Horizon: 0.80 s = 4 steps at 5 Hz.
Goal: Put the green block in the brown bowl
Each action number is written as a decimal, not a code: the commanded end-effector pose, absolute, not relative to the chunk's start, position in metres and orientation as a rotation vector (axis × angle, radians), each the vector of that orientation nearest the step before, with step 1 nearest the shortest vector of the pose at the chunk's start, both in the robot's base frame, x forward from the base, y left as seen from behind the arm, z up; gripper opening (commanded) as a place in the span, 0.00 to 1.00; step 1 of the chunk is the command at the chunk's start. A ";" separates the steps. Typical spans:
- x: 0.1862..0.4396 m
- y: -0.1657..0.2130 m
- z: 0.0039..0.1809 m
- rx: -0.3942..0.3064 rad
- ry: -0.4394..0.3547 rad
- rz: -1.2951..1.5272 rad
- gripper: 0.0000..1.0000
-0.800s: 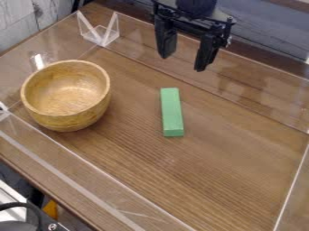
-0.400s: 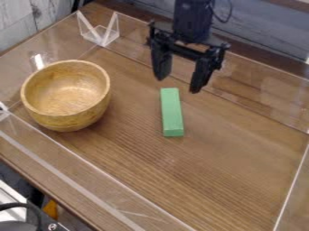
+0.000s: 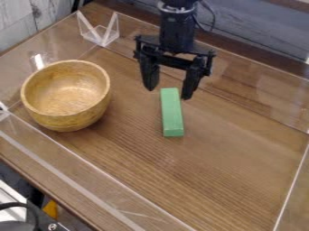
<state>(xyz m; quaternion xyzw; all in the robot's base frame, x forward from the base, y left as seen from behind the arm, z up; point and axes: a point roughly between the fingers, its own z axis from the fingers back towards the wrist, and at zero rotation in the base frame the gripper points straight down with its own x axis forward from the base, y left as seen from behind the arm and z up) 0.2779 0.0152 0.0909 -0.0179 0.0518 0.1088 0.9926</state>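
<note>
Camera view shows us the green block [image 3: 173, 113] lying flat on the wooden table [image 3: 229, 171], near the middle, its long axis running near to far. Its far end sits under the end effector [image 3: 169, 84], which points straight down with its dark fingers spread wide, one on each side of that end; we cannot tell whether they touch the block. We see nothing gripped.

To the left, well apart from the block, the brown bowl [image 3: 67, 94] stands upright with its hollow open to us. Bare wood lies between bowl and block, and a wider bare stretch runs right and toward the near edge. A clear low wall [image 3: 85, 191] rims the table, and a small clear stand [image 3: 99, 30] sits at the far left edge.
</note>
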 end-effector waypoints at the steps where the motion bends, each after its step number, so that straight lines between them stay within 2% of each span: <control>1: 0.279 0.019 0.090 -0.042 0.059 0.294 1.00; 4: 0.282 0.025 0.068 -0.041 -0.004 0.437 1.00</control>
